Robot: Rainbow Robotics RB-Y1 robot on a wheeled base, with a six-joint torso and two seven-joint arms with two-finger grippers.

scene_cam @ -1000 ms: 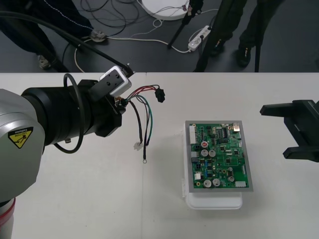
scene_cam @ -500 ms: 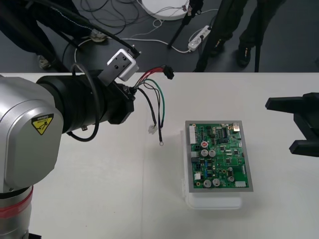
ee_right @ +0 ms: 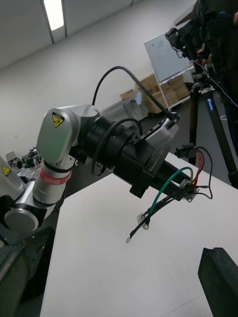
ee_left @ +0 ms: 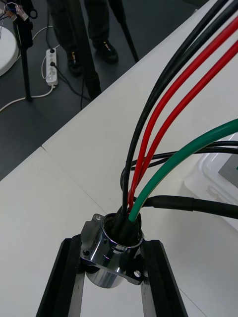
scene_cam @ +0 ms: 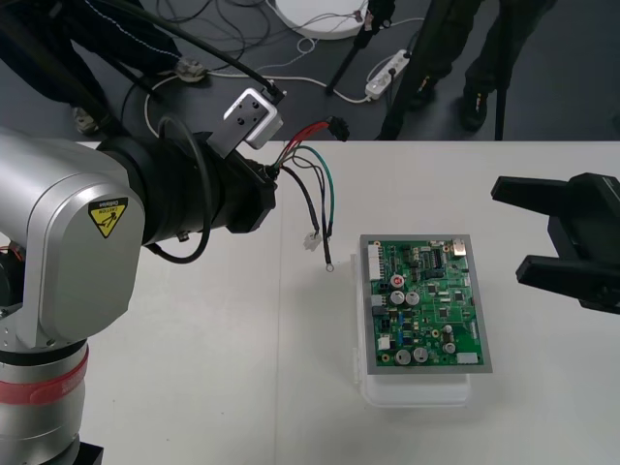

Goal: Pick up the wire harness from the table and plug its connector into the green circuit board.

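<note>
Two fingers (ee_left: 59,280) of my left gripper (ee_left: 110,243) pinch the harness (scene_cam: 308,189) by its metal socket (ee_left: 114,260), wires dangling above the counter (scene_cam: 194,368), left of the green board (scene_cam: 426,305). My right gripper (scene_cam: 509,231) hangs spread just right of the board.

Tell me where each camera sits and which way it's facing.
Front view: above, looking steeply down at the table and circuit board; the left gripper holds the harness, the right gripper is open.
Right wrist view: on the right arm, looking across the table at the left gripper; both own fingers show.
Left wrist view: on the left arm, looking along its fingers, shut on the socket.
Shared: all three show the harness.
</note>
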